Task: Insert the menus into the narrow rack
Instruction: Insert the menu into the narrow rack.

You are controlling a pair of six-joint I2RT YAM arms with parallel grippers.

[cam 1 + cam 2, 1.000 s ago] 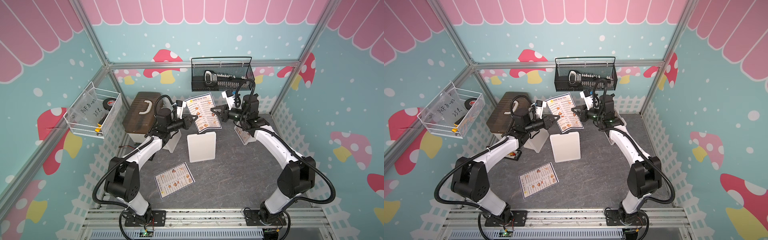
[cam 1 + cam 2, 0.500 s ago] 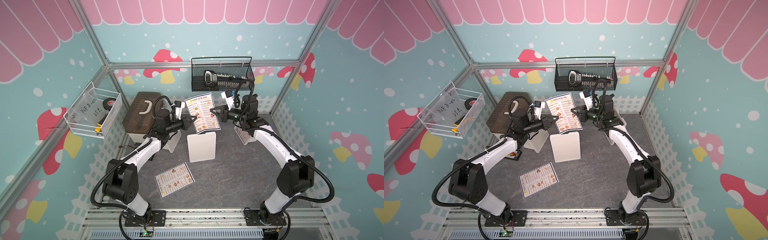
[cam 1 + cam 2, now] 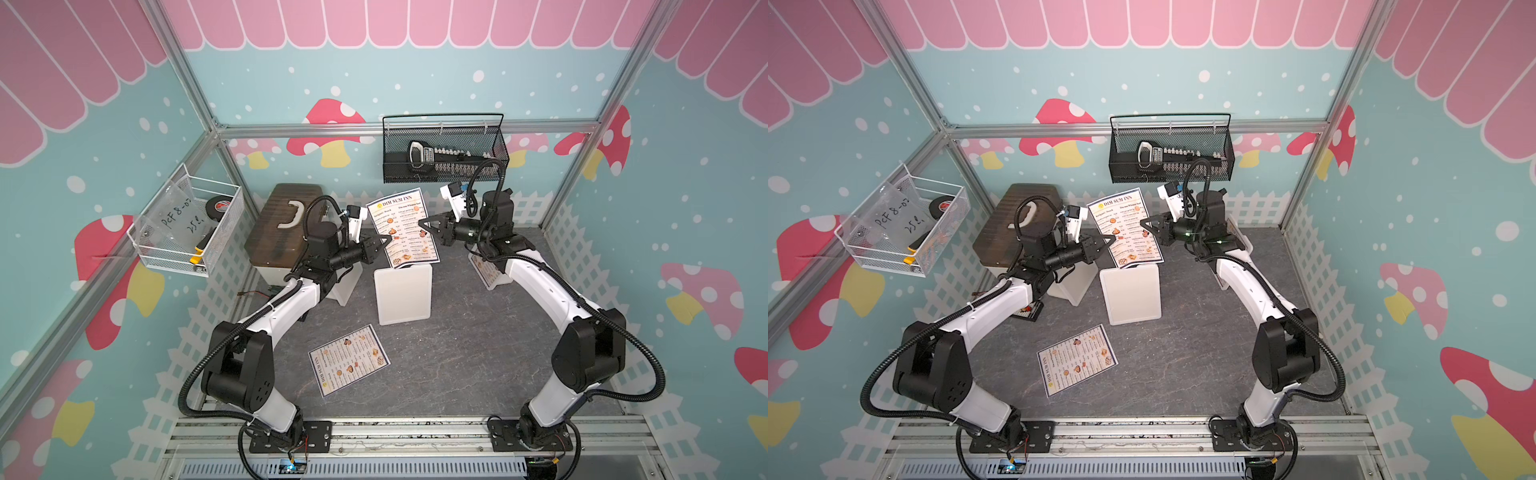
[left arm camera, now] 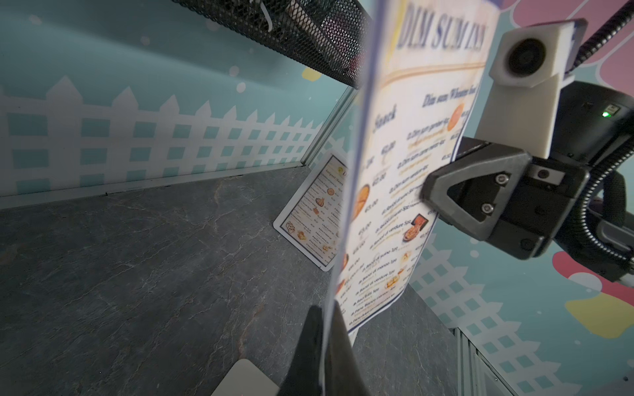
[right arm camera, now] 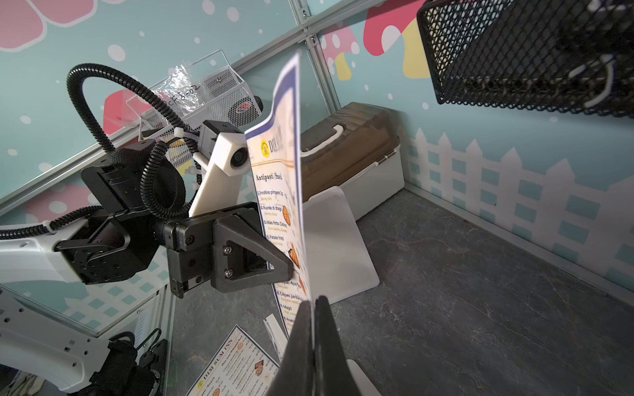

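One of the menus [image 3: 405,230] stands upright in the air just above the narrow white rack [image 3: 403,297], its lower edge at the rack's top. My left gripper [image 3: 384,243] is shut on the menu's left edge. My right gripper [image 3: 424,228] is shut on its right edge. In the left wrist view the sheet [image 4: 404,171] runs edge-on out of my left gripper [image 4: 326,329]. In the right wrist view it [image 5: 284,205] rises from my right gripper [image 5: 314,308]. A second menu [image 3: 349,359] lies flat on the floor in front. A third [image 3: 484,270] is on a white stand under my right arm.
A brown-lidded box [image 3: 286,226] with a white handle sits at the back left. A white stand [image 3: 343,286] is beside it under my left arm. A black mesh basket [image 3: 444,153] hangs on the back wall above the grippers. A white wire basket [image 3: 187,228] hangs on the left wall.
The held menu's curled lower edge has straightened and the sheet has shifted slightly above the rack. Both grippers stay shut on it and the arms have barely moved.
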